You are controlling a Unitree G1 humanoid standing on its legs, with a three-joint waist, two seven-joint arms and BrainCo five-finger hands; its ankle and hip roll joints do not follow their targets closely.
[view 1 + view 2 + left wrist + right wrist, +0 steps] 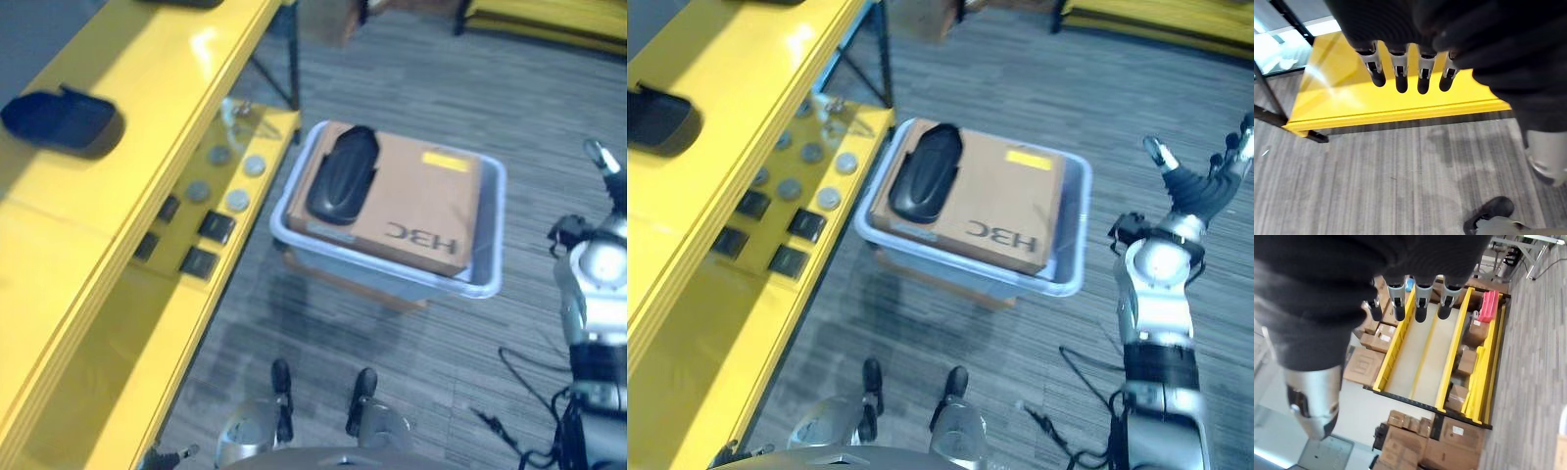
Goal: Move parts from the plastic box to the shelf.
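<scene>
A grey plastic box (493, 227) stands on the floor to the right of the yellow shelf (147, 127). A brown cardboard carton sits in the box, and a black curved part (343, 174) lies on the carton's left end. Another black part (59, 117) rests on the shelf's top board at the far left. My right hand (1200, 191) is raised to the right of the box, open, with nothing in it. In the left wrist view my left hand (1400, 73) is open with straight fingers, above the floor by a yellow shelf edge (1396, 110).
The lower shelf board holds several round metal discs (235, 201) and flat black squares (216, 227). A brown carton (343, 279) sits under the plastic box. Grey carpet surrounds it. Another yellow rack (549, 20) stands at the far right.
</scene>
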